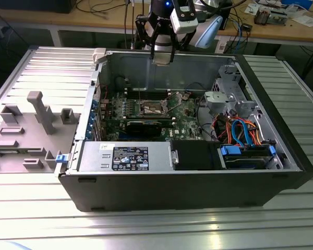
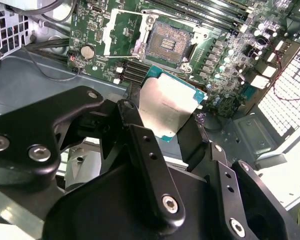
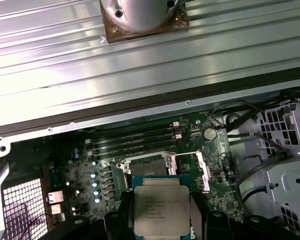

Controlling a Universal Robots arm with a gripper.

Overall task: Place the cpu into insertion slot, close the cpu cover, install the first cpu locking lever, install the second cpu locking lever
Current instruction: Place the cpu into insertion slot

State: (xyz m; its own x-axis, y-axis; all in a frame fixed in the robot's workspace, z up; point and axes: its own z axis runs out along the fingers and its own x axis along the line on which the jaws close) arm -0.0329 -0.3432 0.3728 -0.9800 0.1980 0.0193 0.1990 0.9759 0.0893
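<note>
Above motherboard (image 3: 216,159), tool (image 3: 161,221) grips lettered cpu (image 3: 161,202).

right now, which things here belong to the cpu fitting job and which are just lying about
Job: silver-topped square cpu in the black gripper; silver-framed insertion slot; thin silver cpu cover, open.
Lying about: round silver coin battery; orange and blue cables; grey labelled power supply box.

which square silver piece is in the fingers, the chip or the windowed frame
The cpu: the solid silver-topped chip, clamped between the fingers. The cpu cover, the windowed frame, lies flipped open beside the insertion slot.
</note>
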